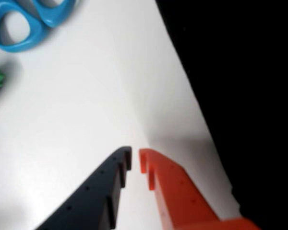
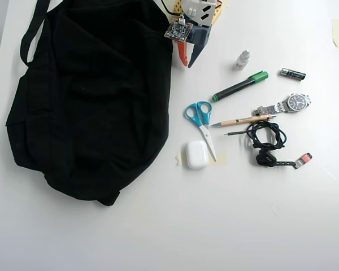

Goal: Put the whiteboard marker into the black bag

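Fingers (image 1: 135,160) first: one dark, one orange, tips almost together with just a sliver of white bench (image 1: 77,124) showing between them, and nothing in their grip. They hang right beside the edge of the black bag (image 2: 90,101), and the overhead view puts the fingers (image 2: 186,61) up at the bag's upper right corner. Over to the whiteboard marker (image 2: 239,86): it lies flat on the bench (image 2: 226,214), well off to the right of the bag, green cap pointing away from it, untouched. Blue-handled scissors (image 2: 200,121) sit between bag and marker, a little lower, and the wrist view catches their handles (image 1: 29,21) plus a blurred green bit at its left edge. White earbud case (image 2: 196,154) sits just below the scissors.
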`<state>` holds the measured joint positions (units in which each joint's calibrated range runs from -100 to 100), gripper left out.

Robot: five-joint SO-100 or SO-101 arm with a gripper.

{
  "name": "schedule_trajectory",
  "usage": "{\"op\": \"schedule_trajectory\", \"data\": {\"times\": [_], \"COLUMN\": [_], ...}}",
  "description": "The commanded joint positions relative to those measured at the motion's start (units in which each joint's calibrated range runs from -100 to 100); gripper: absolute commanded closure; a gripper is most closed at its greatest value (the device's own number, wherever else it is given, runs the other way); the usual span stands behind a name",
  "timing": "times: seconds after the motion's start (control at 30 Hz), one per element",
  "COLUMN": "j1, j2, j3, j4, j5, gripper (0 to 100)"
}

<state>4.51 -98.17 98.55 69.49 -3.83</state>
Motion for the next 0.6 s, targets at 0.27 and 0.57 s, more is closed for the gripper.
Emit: {"op": "schedule_trajectory", "data": {"times": [0.27,0.57], "j1": [-0.4,3.64], "j2": [-0.76,0.32], "j3": [0.64,-18.5], "j4": [-1.1,4.15], "j5": [0.32,4.99], "gripper": [98,97]}}
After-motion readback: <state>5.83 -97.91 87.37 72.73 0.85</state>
